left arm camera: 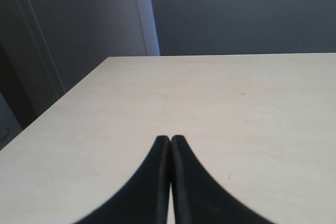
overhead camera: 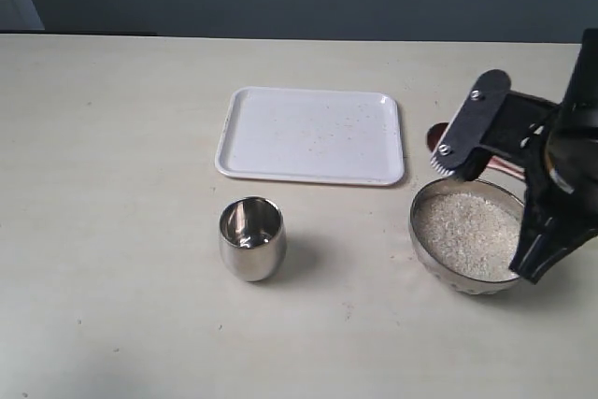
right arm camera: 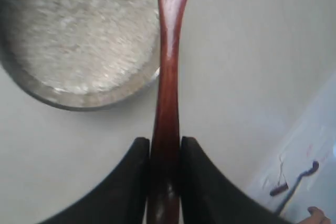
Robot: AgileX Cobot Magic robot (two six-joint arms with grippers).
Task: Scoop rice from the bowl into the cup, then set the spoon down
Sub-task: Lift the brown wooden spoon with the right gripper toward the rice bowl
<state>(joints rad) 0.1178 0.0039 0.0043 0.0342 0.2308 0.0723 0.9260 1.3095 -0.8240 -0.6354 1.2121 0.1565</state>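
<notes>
So the right gripper (right arm camera: 165, 142) has the spoon (right arm camera: 167, 77) pinched by its handle, one black finger (right arm camera: 131, 182) on each side, with the wood squeezed right between them. The spoon is over by the right edge of the counter (overhead camera: 112, 137), just behind the bowl (overhead camera: 416, 231) of rice (overhead camera: 467, 231), handle passing right by the rim. Its long axis runs roughly across the counter. The head points toward the left edge, near the right end of the white tray (overhead camera: 308, 133), and the handle runs back into the gripper. Can't tell if it's touching the counter. The left gripper (left arm camera: 169, 139) has its fingers pressed together over bare counter near a corner. The cup (overhead camera: 250, 238) stands upright toward the near edge, middle-ish.
</notes>
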